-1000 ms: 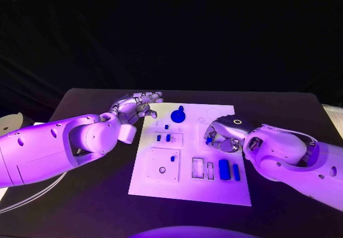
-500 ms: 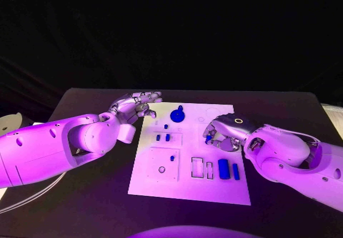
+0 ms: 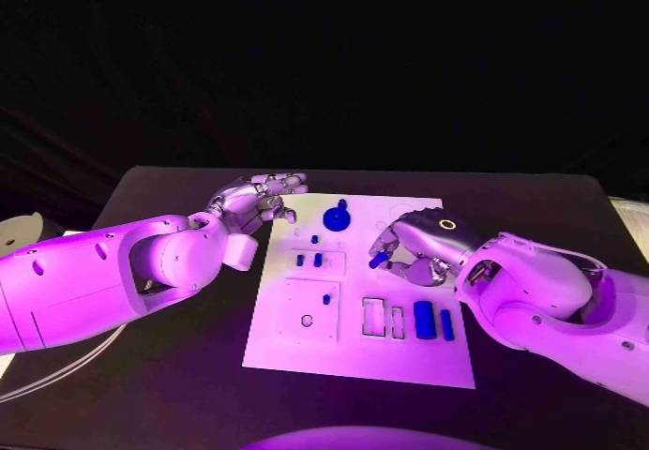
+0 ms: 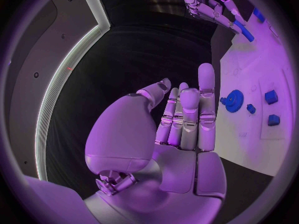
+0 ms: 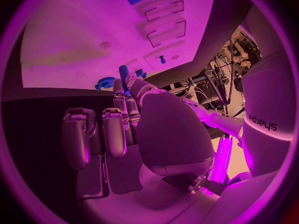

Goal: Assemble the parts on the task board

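Observation:
The white task board point(image 3: 354, 349) lies in the middle of the black table. My right hand point(image 3: 416, 247) hovers over the board's right middle and pinches a small blue peg point(image 3: 382, 259) between thumb and finger; the peg point(image 5: 124, 75) sticks out past the fingertips. A blue gear point(image 3: 337, 220) sits at the board's far end, with small blue blocks point(image 3: 309, 260) just nearer. My left hand point(image 3: 264, 199) hangs by the board's far left corner, fingers stretched and holding nothing. The left wrist view shows the gear point(image 4: 234, 100) and the blocks point(image 4: 271, 97).
Two long blue bars point(image 3: 433, 322) lie at the board's near right beside two empty rectangular slots point(image 3: 375, 317). A square plate point(image 3: 309, 310) at the near left carries a small blue peg point(image 3: 326, 300) and a round hole. Bare black table point(image 3: 162, 375) surrounds the board.
My right hand has shifted a little left and toward the far end, carrying the blue peg, which now shows clear of the fingers. The left hand has stayed put.

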Action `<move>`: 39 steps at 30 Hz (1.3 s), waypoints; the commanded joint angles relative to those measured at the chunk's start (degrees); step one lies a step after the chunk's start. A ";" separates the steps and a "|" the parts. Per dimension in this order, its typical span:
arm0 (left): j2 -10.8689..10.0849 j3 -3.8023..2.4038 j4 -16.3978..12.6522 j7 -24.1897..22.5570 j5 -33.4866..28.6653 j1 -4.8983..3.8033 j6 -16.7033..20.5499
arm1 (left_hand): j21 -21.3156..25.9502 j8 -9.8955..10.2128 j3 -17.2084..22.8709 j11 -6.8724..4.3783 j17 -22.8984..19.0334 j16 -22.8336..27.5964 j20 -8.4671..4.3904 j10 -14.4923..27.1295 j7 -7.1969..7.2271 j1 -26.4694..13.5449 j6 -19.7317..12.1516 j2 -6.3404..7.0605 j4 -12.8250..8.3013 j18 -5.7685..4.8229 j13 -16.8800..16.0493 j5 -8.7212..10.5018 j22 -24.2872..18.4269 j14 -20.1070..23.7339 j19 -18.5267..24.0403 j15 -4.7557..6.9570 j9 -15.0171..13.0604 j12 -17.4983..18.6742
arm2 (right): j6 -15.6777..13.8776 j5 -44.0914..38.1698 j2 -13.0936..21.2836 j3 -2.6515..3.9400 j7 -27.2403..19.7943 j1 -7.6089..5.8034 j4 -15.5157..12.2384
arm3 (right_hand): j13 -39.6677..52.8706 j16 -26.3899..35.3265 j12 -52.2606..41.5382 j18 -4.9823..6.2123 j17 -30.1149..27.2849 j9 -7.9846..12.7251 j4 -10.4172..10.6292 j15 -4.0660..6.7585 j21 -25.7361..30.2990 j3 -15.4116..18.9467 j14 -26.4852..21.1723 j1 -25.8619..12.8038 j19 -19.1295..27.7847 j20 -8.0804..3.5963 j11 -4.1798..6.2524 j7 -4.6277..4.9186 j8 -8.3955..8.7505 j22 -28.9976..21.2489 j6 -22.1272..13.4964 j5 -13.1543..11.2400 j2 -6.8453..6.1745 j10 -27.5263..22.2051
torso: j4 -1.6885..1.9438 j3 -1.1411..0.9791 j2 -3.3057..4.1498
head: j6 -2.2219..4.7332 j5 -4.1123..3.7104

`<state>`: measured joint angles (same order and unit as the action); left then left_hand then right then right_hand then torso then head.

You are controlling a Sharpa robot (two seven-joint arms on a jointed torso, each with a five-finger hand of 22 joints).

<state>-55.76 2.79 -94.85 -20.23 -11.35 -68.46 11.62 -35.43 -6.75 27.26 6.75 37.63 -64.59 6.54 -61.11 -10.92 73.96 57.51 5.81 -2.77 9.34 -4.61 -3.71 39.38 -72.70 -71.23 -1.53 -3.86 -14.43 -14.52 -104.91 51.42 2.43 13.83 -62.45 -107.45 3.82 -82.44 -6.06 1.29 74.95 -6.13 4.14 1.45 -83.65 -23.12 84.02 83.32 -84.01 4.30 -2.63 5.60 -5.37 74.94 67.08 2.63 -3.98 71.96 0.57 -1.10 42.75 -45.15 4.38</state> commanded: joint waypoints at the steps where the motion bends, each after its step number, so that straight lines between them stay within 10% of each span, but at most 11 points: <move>1: 0.11 -0.03 -0.11 -0.14 0.25 -0.02 -1.27 | 0.30 -0.09 -0.03 -0.17 -0.05 -0.15 0.32 0.42 -0.02 0.13 -0.37 -0.15 -0.31 1.05 0.03 -0.34 -0.05 0.33 -0.07 0.13 -0.02 -0.33 | -2.06 0.64 -1.95 -0.11 -1.59 1.35 -1.19 | -0.03 0.27 0.48 0.72 2.47 -0.16 -0.12 0.28 0.07 -0.40 3.74 0.96 -3.08 -0.23 0.00 0.48 0.07 6.97 0.17 0.18 0.72 0.31 | 0.08 -0.04 0.03 | -0.12 0.35; 23: 0.41 -0.03 -0.17 -0.21 0.25 -0.02 -1.28 | 0.32 -0.11 -0.07 -0.15 -0.09 -0.17 0.33 0.51 -0.04 0.12 -0.43 -0.18 -0.33 1.05 0.03 -0.34 -0.07 0.36 -0.06 0.12 -0.02 -0.43 | 2.48 -1.25 -11.68 -2.02 -2.14 5.53 2.15 | -0.06 0.30 1.23 0.73 2.41 -0.26 -0.27 0.04 0.15 -0.51 3.73 0.44 -3.06 -0.05 -0.33 0.80 0.42 6.88 -0.04 0.14 0.28 0.17 | 0.08 0.00 0.07 | -1.01 1.77; 39: 0.44 -0.03 -0.19 -0.16 0.25 -0.03 -1.34 | 0.32 -0.11 -0.07 -0.15 -0.09 -0.17 0.33 0.51 -0.04 0.12 -0.43 -0.18 -0.33 1.05 0.03 -0.34 -0.07 0.36 -0.06 0.12 -0.02 -0.43 | 4.87 -2.03 -13.69 -2.45 -1.29 5.94 3.93 | -0.05 0.30 1.28 0.73 2.40 -0.28 -0.26 0.02 0.16 -0.48 3.72 0.35 -3.06 -0.03 -0.33 0.79 0.43 6.87 -0.01 0.14 0.25 0.21 | -0.01 -0.05 0.06 | -1.40 2.00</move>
<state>-55.42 2.79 -94.90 -20.14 -11.33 -68.47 11.43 -35.43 -6.75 27.26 6.54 37.59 -64.59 6.54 -60.91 -10.92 73.96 57.51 5.81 -2.77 9.34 -4.62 -3.71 39.39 -72.70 -71.23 -1.53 -3.86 -14.67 -11.41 -105.65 37.88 0.00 11.98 -56.58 -103.61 3.72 -82.44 -5.02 1.28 74.92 -6.33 3.78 1.44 -83.65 -23.32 84.03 83.55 -84.01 4.30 -2.80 6.04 -4.79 74.92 66.65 2.65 -3.77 72.07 0.59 -1.14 42.80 -46.53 6.35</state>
